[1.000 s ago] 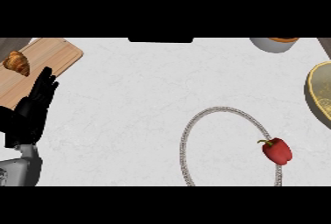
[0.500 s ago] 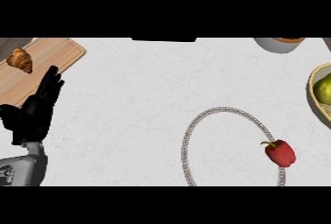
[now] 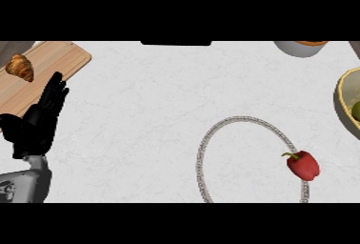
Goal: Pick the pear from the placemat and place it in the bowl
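1. The left robot hand shows at the left side of the head view, black, its fingers straight and apart, pointing up and away from the robot; it holds nothing and rests over the white marbled desk.
2. Its grey forearm comes in from the lower left corner, just below the palm.
3. The right robot hand shows nowhere.
4. Just beyond the fingertips lies a light wooden cutting board, tilted, with the fingertips overlapping its near edge.
5. On that board, up and left of the fingertips, sits a brown croissant.
6. Well to the right of the robot hand lies a round white placemat with a grey beaded rim, cut off at the bottom.
7. On the placemat's right part, near its rim, lies a red pepper with a green stem.
8. Far across from the robot hand, at the right edge, stands a yellowish bowl, only partly in view.
9. Inside it, at the very edge, a sliver of a green fruit shows, likely the pear; too little is visible to be sure.
10. At the top right, far from the robot hand, a grey cup is partly visible.
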